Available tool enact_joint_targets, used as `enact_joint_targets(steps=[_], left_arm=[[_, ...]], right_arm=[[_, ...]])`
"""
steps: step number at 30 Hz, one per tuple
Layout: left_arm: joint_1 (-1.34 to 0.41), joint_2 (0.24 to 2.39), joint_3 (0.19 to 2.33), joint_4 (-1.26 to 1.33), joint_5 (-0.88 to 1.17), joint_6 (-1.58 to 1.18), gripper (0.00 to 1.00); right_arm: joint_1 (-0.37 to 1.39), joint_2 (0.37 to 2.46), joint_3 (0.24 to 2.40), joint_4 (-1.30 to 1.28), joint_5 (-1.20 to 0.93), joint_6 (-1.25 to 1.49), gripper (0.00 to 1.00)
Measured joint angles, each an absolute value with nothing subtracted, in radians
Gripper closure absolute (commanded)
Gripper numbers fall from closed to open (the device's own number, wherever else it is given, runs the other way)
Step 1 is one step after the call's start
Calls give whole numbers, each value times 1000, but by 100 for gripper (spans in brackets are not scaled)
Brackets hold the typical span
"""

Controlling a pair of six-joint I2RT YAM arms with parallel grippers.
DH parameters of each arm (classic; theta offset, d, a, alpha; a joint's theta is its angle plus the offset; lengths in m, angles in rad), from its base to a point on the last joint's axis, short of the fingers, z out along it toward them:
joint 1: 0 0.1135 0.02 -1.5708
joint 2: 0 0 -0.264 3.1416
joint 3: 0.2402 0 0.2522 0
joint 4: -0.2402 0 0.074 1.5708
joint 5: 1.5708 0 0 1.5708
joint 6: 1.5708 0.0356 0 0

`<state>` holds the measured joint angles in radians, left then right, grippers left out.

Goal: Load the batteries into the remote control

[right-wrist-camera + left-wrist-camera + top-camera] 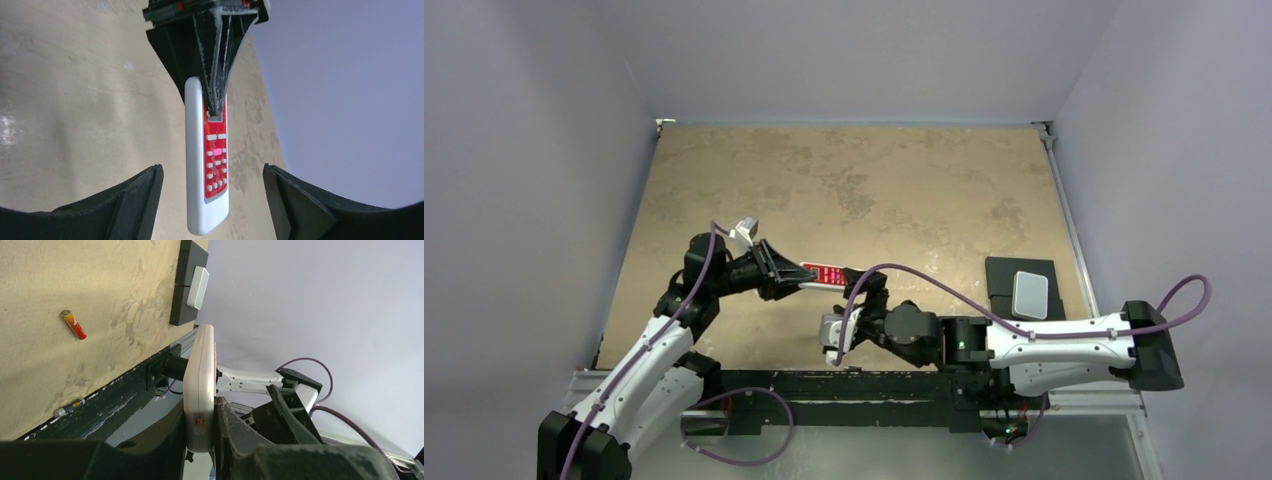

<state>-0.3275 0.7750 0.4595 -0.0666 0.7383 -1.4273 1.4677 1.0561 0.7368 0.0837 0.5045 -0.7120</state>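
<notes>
Remote control (826,273), red button face showing, is held off the table (874,190), one end clamped between the left gripper (776,272) fingers. The right gripper (211,172) fingers stand wide apart either side of the remote's free end, not touching. One red battery (74,325) lies on the table, well apart from the remote.

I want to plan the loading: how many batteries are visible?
2, both seen only in the left wrist view. One battery lies on the bare table; the other battery lies at the table edge, beside the dark rail. More may be hidden.
</notes>
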Motion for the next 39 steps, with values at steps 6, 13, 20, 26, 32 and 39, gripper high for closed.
enact_joint_targets(steps=[6, 13, 20, 26, 32, 39], left_arm=[[-327, 775, 459, -62, 755, -1431, 100], [-327, 775, 459, -60, 765, -1435, 100], [-327, 775, 459, -60, 785, -1439, 100], [-327, 773, 455, -52, 798, -1446, 100], [-324, 765, 448, -19, 808, -1459, 100], [-321, 778, 448, 9, 823, -1456, 93]], right_arm=[[1500, 1121, 694, 174, 577, -770, 20], [1526, 1160, 670, 271, 648, -829, 27], [1533, 1226, 665, 353, 716, -887, 41], [1533, 1254, 659, 411, 752, -925, 67], [1543, 1258, 647, 441, 770, -951, 100], [1545, 1266, 639, 476, 786, -991, 100]])
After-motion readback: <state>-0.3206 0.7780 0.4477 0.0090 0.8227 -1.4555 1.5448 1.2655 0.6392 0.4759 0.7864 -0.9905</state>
